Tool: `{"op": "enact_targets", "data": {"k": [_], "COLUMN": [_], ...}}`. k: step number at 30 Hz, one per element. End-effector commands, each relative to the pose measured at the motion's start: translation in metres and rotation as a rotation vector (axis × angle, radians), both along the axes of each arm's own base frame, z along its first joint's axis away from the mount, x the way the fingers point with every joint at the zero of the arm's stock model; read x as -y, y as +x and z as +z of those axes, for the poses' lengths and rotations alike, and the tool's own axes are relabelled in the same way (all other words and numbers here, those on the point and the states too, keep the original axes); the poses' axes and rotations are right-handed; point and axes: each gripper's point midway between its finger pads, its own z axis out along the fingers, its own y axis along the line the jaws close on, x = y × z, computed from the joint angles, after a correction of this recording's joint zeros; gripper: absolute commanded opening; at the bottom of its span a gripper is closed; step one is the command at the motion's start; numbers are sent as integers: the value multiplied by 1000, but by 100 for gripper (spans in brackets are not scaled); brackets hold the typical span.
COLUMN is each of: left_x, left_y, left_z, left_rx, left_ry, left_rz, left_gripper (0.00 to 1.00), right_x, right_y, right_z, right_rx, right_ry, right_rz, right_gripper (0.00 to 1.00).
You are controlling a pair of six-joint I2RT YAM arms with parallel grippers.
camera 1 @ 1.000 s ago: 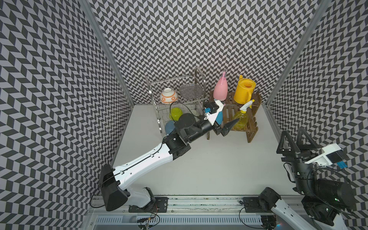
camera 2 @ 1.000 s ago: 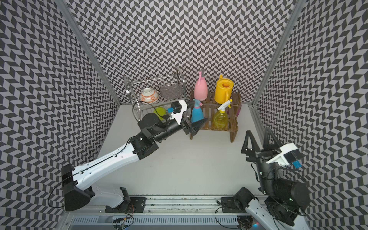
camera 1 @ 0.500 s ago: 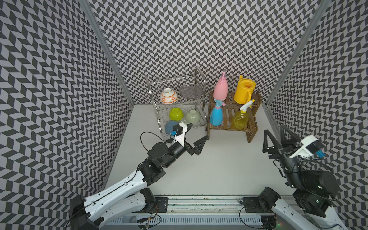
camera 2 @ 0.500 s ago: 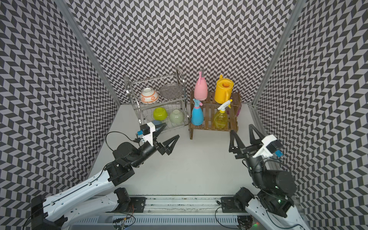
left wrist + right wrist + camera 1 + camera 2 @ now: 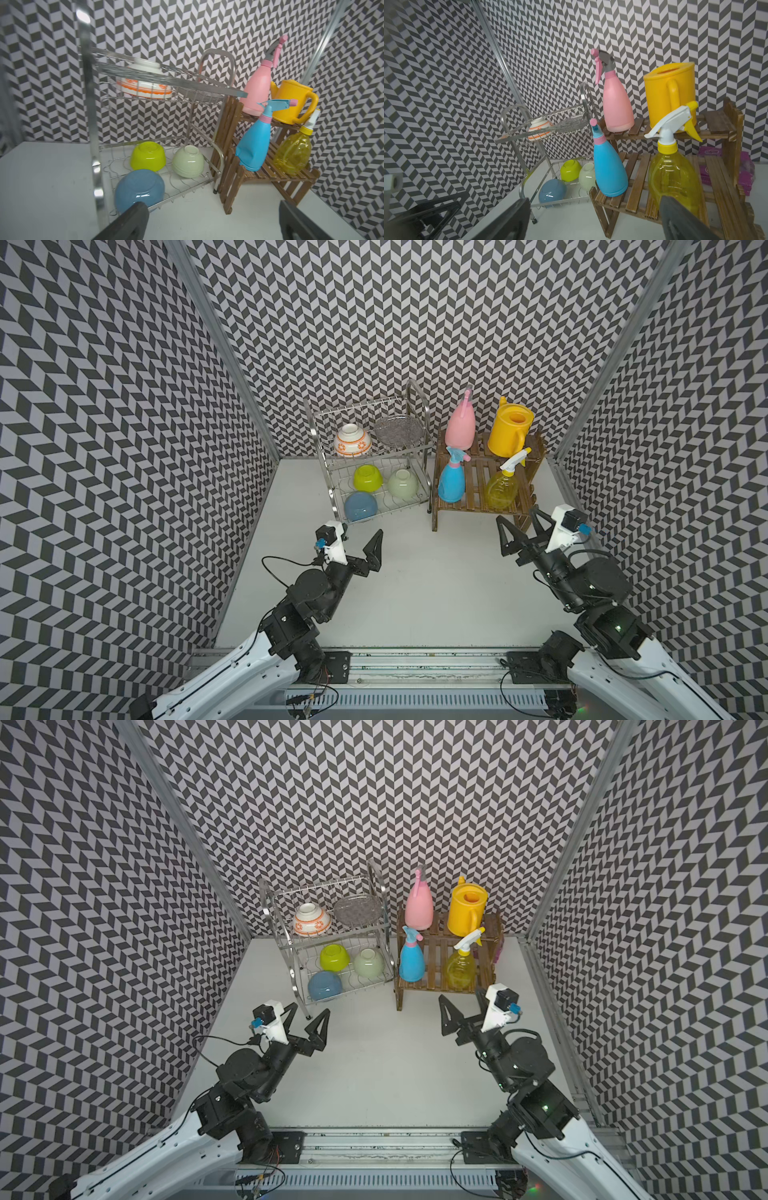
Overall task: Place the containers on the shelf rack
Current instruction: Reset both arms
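Up at one o'clock, the shelf rack (image 5: pixel 478 483) holds everything: pink bottle (image 5: pixel 460 429) and watering can (image 5: pixel 508 435) on top, blue bottle (image 5: pixel 451 483) and yellow bottle (image 5: pixel 502 489) below. The left gripper (image 5: pixel 309 1011) at seven and the right gripper (image 5: pixel 517 516) at five hang with jaws wide, empty: nothing looks left to carry.

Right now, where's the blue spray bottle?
In both top views the blue spray bottle stands upright on the lower step of the shelf rack, left end, beside the yellow spray bottle.
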Motion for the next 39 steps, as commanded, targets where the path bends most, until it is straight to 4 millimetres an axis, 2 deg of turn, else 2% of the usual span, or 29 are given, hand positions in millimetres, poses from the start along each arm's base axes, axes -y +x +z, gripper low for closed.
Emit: {"op": "enact_targets", "data": {"k": [1, 5, 8, 12, 15, 18, 22, 25, 29, 32, 34, 36, 39], "left_x": [-35, -51, -57, -80, -106, -121, -124, -120, -111, -110, -116, -127, -134], "left_y": [2, 7, 18, 47, 64, 78, 93, 102, 120, 133, 140, 151, 156], "left_z": [-10, -18, -26, -59, -85, -101, -122, -115, -116, -130, -139, -149, -145], "left_rx": [-4, 19, 25, -29, -65, -66, -50, 16, 41, 29, 12, -61, -54], "left_ry": [31, 89, 133, 216, 224, 223, 293, 295, 324, 341, 320, 300, 279], "left_rz": [159, 225, 248, 331, 392, 419, 415, 376, 301, 262, 272, 300, 326], "left_gripper": [100, 100, 100, 100, 100, 100, 100, 100, 100, 100, 100, 100, 100], "right_x": [-4, 0, 7, 25, 40, 55, 75, 85, 97, 108, 115, 118, 124], "right_y": [7, 14, 18, 26, 29, 31, 33, 33, 32, 30, 28, 29, 31], "right_z": [-20, -36, -46, -58, -65, -72, -80, -84, -89, -95, -98, -111, -125], "right_rx": [-64, -94, -107, -119, -122, -119, -104, -90, -64, -44, -29, -35, -45], "right_ry": [3, 10, 19, 34, 42, 48, 53, 49, 41, 35, 36, 26, 8], "right_rz": [10, -1, -19, -79, -136, -197, -295, -345, -408, -470, -505, -525, -557], "right_gripper": [100, 100, 100, 100, 100, 100, 100, 100, 100, 100, 100, 100, 100]}}
